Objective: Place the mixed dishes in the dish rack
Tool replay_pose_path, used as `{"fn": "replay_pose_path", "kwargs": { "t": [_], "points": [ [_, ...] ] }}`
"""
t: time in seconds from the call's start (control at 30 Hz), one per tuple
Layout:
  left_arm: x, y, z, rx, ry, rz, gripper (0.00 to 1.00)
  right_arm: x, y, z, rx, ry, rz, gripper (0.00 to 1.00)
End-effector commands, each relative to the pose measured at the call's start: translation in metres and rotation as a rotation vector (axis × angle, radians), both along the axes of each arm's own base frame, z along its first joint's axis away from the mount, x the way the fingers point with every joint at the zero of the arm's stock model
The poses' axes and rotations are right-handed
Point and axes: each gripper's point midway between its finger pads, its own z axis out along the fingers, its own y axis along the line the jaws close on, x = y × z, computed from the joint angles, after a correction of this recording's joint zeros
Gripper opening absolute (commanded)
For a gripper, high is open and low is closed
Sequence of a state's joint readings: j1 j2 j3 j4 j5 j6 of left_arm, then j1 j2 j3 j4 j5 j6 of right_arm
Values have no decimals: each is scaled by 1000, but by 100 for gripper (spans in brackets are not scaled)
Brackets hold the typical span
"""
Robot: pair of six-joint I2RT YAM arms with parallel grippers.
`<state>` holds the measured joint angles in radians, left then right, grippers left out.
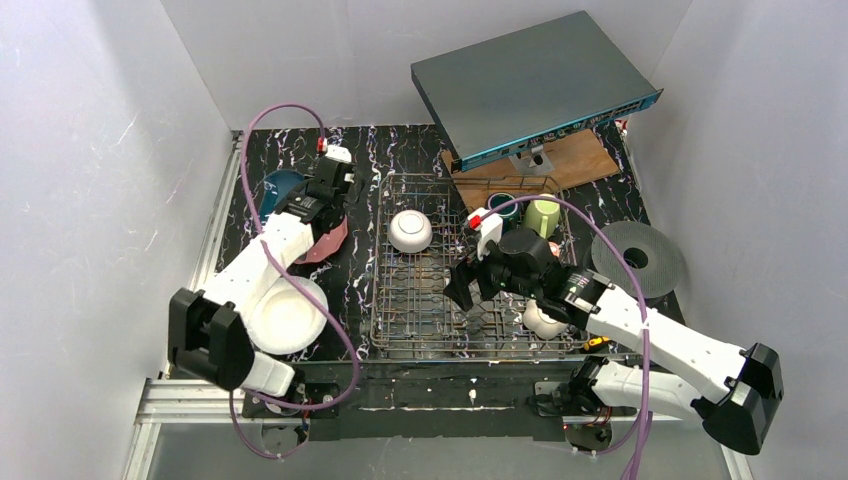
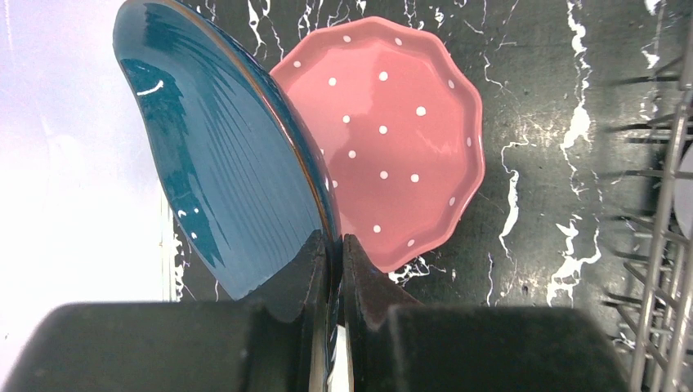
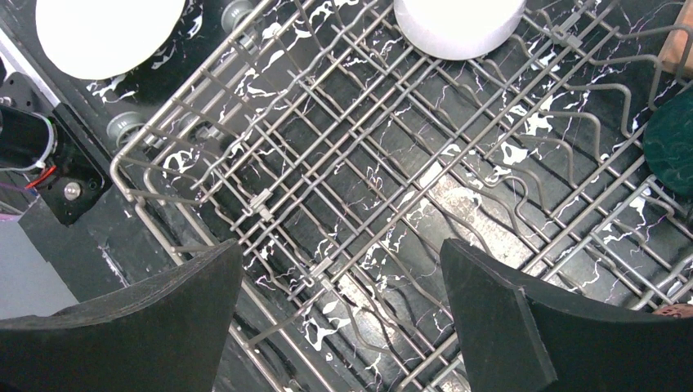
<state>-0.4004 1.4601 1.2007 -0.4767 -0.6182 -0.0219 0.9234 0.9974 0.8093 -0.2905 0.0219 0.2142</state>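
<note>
Left wrist: blue plate btwn fingers

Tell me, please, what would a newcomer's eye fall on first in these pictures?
The dark blue plate, tilted on edge at the far left with the left gripper shut on its rim, beside the pink dotted plate. Then the grey dish rack in the middle, a white bowl in its far part and the right gripper open above its wires.
</note>
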Motion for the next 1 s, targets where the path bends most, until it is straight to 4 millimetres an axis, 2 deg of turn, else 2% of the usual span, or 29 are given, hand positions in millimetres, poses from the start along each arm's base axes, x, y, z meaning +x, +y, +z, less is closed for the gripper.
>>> {"fn": "replay_pose_path", "kwargs": {
  "t": [0.0, 0.17, 0.3, 0.5, 0.57, 0.83, 0.97],
  "points": [
    [-16, -1, 67, -49, -153, -24, 0, 2, 7, 39, 80, -63, 14, 98],
    [-52, -7, 111, -88, -152, -59, 0, 2, -4, 50, 92, -109, -5, 98],
    [-87, -36, 134, -150, -120, -178, 0, -1, -9, 60, 121, -130, -10, 98],
    [-142, -96, 134, -327, -27, -409, 0, -6, -17, 75, 158, -164, -15, 98],
    [-156, -108, 128, -350, 11, -451, 0, -5, -22, 77, 147, -179, -30, 98],
    [-195, -164, 112, -343, 106, -638, 0, -2, -39, 80, 126, -224, -78, 98],
    [-221, -206, 95, -402, 219, -821, 0, -2, -45, 85, 123, -244, -93, 98]
  ]
}}
